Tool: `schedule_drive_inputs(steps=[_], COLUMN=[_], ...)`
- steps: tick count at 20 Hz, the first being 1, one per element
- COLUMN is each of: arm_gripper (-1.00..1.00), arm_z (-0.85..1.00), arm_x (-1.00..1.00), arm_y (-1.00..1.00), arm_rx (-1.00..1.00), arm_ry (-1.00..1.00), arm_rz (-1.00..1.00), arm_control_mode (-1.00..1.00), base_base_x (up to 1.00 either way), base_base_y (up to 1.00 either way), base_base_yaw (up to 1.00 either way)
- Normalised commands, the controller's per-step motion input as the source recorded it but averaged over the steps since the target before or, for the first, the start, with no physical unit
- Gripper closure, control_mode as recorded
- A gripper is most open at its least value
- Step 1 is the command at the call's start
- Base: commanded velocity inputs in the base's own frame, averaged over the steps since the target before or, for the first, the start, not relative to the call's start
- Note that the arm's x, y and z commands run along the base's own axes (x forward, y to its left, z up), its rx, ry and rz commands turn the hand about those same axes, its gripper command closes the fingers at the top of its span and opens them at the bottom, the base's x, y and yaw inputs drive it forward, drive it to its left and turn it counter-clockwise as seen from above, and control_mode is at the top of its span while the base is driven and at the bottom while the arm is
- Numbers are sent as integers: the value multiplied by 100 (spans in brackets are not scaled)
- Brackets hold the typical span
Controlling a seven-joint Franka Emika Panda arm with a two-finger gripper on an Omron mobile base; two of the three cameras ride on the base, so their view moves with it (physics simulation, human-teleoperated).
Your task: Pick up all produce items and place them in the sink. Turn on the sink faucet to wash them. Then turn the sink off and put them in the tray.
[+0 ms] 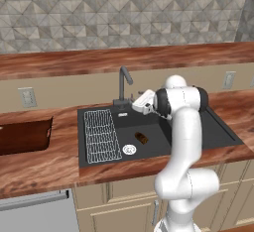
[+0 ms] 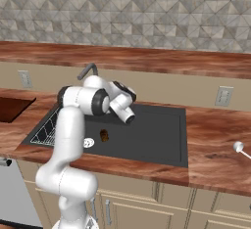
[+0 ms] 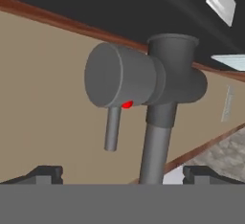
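Note:
A small dark olive-brown produce item (image 1: pixel 142 138) (image 2: pixel 104 135) lies on the floor of the black sink (image 1: pixel 198 127) (image 2: pixel 152 130), just beyond the round drain (image 1: pixel 129 149). The dark grey faucet (image 1: pixel 122 85) (image 2: pixel 88 70) (image 3: pixel 153 79) stands at the sink's back rim. My gripper (image 1: pixel 134 101) (image 3: pixel 125 173) is open and empty, level with the faucet's base and pointing at it. In the hand view its tips sit wide apart, one on each side of the stem, and the small side handle (image 3: pixel 112 129) is close ahead. The brown wooden tray (image 1: pixel 25 137) (image 2: pixel 12 108) rests on the counter to the left.
A white wire rack (image 1: pixel 101 134) lies in the sink's left part. Wall outlets (image 1: pixel 27 97) (image 1: pixel 228 80) sit on the beige backsplash. A white utensil (image 2: pixel 238 147) lies on the counter at far right. Cabinets and a grey appliance front (image 1: pixel 39 211) are below.

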Motion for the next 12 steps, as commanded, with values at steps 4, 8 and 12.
schedule_drive_inputs(steps=[4,8,12], arm_gripper=[-100,-100,-100], arm_z=[-10,-21,-19], arm_x=[38,36,26], arm_y=[1,1,5], arm_rx=[0,0,0], arm_ry=[9,8,6], arm_rz=[0,0,0], arm_control_mode=[-100,-100,-100], base_base_x=[0,0,0], base_base_y=[0,0,0], base_base_yaw=[0,0,0])
